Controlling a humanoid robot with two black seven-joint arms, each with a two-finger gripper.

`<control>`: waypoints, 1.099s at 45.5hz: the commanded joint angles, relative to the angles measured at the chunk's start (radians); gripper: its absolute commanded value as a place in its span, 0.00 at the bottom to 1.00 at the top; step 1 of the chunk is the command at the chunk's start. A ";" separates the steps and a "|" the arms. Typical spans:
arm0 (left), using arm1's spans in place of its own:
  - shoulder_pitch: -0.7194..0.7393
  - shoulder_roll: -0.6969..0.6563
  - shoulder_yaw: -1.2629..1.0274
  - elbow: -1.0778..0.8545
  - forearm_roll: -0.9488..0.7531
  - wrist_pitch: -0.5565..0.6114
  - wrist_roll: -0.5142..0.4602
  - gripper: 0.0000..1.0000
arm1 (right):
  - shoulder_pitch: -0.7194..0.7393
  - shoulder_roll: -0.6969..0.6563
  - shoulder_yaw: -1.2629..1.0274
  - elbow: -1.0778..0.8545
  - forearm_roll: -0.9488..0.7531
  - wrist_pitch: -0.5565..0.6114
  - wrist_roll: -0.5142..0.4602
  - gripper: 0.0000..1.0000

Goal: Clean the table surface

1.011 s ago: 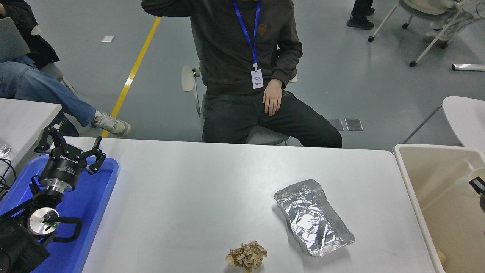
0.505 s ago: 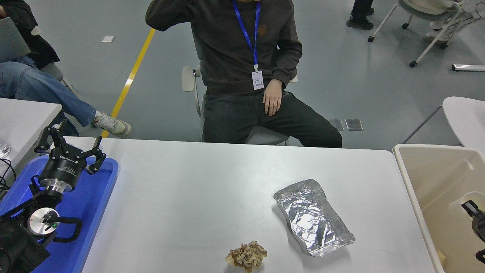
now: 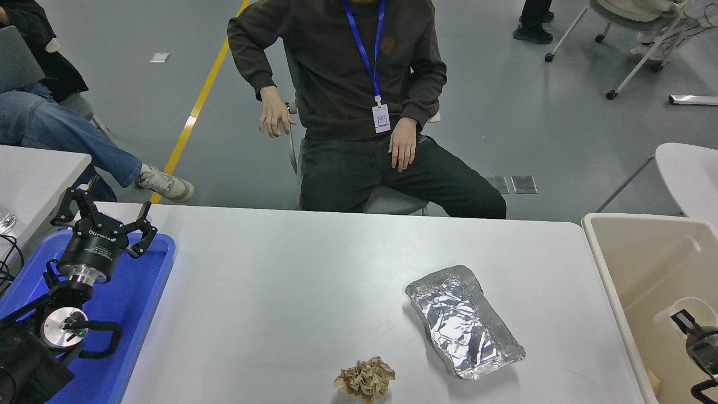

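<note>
The table surface (image 3: 280,292) is a wide white top. On it lie a crumpled sheet of silver foil (image 3: 463,322) right of centre and a crumpled brown paper ball (image 3: 366,379) near the front edge. My left gripper (image 3: 104,217) is parked open and empty above the blue tray at the lower left. My right gripper (image 3: 698,350) shows only partly at the right edge, low over the beige bin and well away from the foil and the paper. It holds a pale round item.
A blue tray (image 3: 143,292) lies at the table's left end. A large beige bin (image 3: 608,269) stands against the right end with a pale round item (image 3: 693,307) held over it by my right gripper. A person (image 3: 359,84) sits at the far side, hands off the table.
My right gripper has slid down the right edge of the picture, over the bin, toward the camera. The seated person has lowered a raised arm to the chair. Foil and paper have not moved.
</note>
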 commanded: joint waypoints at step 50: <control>0.000 0.000 0.000 -0.001 0.000 0.000 -0.001 1.00 | 0.380 -0.270 0.375 0.350 0.000 -0.111 0.007 0.98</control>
